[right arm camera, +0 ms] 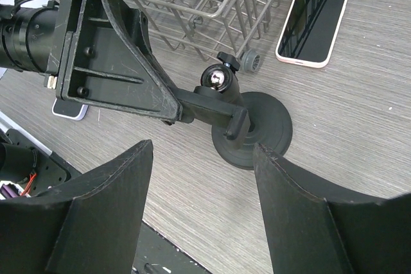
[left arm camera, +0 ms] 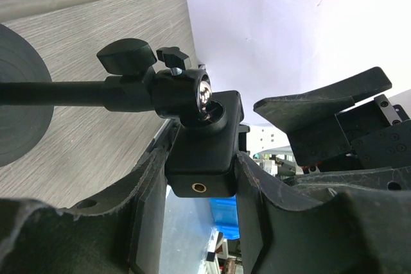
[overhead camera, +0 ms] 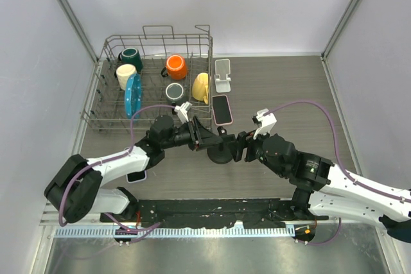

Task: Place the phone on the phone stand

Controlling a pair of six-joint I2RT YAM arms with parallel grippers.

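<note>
The phone [overhead camera: 221, 108] [right arm camera: 313, 20], dark-screened in a pink case, lies flat on the table beside the dish rack. A black phone stand with a round base [overhead camera: 220, 155] [right arm camera: 263, 133], a ball joint and a block-shaped head stands in front of it. My left gripper [overhead camera: 207, 137] [left arm camera: 201, 166] is shut on that head [left arm camera: 200, 158], one finger on each side. My right gripper [overhead camera: 243, 147] [right arm camera: 203, 149] hovers open just right of the stand's base, with table and part of the stand in view between its fingers. The phone lies apart from both grippers.
A wire dish rack [overhead camera: 157, 38] at the back left holds several mugs and a blue plate. A white folding stand [overhead camera: 222, 75] sits behind the phone. Another phone in a pale case [overhead camera: 136, 176] [right arm camera: 69, 108] lies by my left arm.
</note>
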